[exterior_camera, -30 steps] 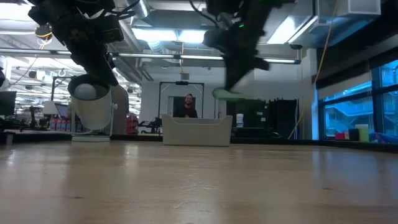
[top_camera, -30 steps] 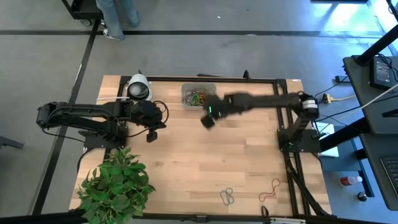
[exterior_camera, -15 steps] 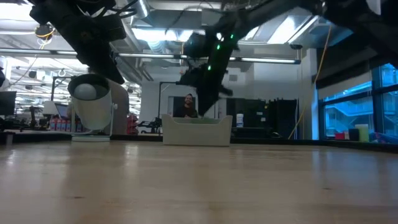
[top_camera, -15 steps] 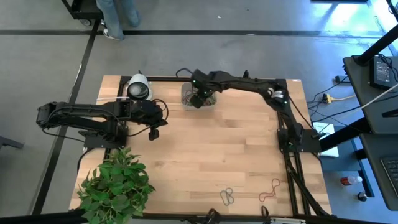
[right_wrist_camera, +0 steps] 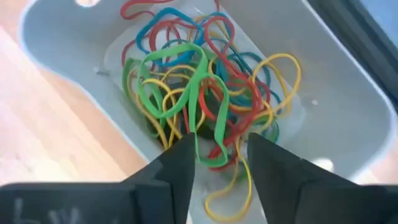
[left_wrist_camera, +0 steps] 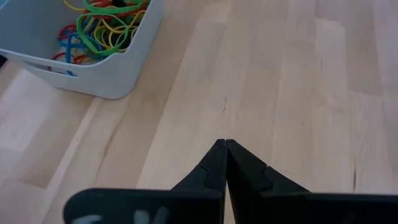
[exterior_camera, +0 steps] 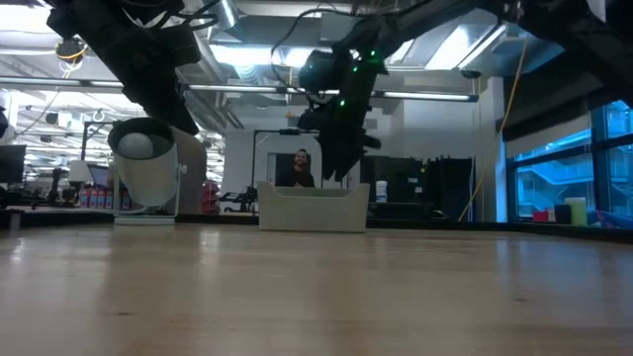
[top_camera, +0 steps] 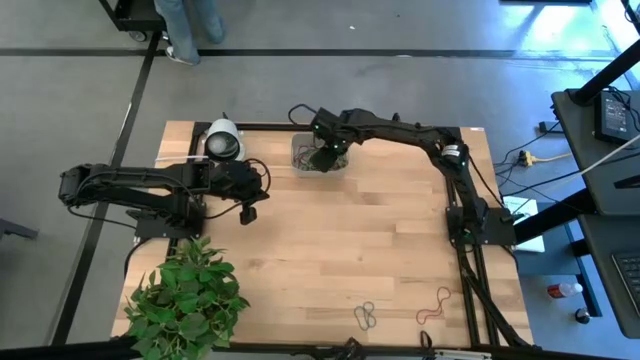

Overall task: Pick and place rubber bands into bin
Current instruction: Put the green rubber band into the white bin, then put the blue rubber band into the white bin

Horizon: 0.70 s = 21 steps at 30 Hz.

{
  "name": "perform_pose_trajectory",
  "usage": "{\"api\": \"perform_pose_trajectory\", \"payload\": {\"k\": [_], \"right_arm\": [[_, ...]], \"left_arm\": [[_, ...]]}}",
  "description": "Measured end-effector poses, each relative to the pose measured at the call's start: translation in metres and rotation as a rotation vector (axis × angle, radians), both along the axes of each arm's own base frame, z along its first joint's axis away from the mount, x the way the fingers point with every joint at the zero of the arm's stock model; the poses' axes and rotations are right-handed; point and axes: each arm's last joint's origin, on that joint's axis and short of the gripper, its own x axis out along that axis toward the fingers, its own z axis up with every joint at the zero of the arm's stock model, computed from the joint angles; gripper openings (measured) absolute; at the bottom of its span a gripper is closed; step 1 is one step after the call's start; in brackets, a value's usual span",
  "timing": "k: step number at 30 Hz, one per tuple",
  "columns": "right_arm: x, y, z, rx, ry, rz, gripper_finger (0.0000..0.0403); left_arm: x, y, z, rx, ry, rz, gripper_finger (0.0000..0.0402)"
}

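The bin (top_camera: 318,157) stands at the table's far edge and holds a heap of rubber bands (right_wrist_camera: 205,93) in green, red, yellow and blue. My right gripper (right_wrist_camera: 221,146) hangs open just above the heap, pointing steeply down into the bin (right_wrist_camera: 56,56). A green band (right_wrist_camera: 186,74) lies on top of the heap, one end close to a finger (right_wrist_camera: 180,162). More rubber bands (top_camera: 366,316) and a red one (top_camera: 435,305) lie on the table near its front edge. My left gripper (left_wrist_camera: 225,144) is shut and empty above the table's left part, short of the bin (left_wrist_camera: 93,68). My right gripper: the green band's near end (right_wrist_camera: 191,127) comes right up to one finger, and I cannot tell whether they touch. Nothing sits between the two fingers.
A white and black lamp (top_camera: 222,140) stands at the far left, beside the bin. A green plant (top_camera: 188,295) fills the near left corner. Bare wood lies between the bin and the bands at the front.
My right gripper has swung from the table's middle toward the far edge, carrying a green band, and come down a little over the bin. There it has opened, and the green band now lies on the heap inside.
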Motion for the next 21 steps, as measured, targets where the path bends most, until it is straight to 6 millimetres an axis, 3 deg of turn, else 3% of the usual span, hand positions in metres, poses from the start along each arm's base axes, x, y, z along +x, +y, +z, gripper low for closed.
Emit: {"api": "perform_pose_trajectory", "payload": {"k": [5, 8, 12, 14, 17, 21], "right_arm": [[-0.013, 0.014, 0.029, 0.019, -0.015, -0.053, 0.016], [-0.023, 0.035, 0.055, 0.039, -0.022, -0.074, 0.0147], [-0.038, 0.072, 0.09, 0.003, -0.051, -0.14, 0.0111], [-0.041, 0.084, 0.098, 0.002, -0.079, -0.175, 0.008], [-0.036, 0.078, 0.099, 0.02, -0.137, -0.179, 0.002], [-0.035, 0.053, 0.093, 0.048, -0.168, -0.228, 0.0011]], "left_arm": [[0.0, 0.0, 0.0, 0.0, 0.0, 0.001, 0.0001], [0.0, 0.0, 0.0, -0.015, -0.003, 0.009, 0.0001], [0.0, -0.001, 0.0, -0.04, -0.007, -0.003, 0.0001], [0.0, -0.001, 0.0, -0.053, -0.009, -0.017, 0.0001], [0.0, -0.002, 0.0, -0.064, -0.011, -0.016, 0.0001], [0.0, -0.002, 0.0, -0.073, -0.01, -0.012, 0.0001]]}}
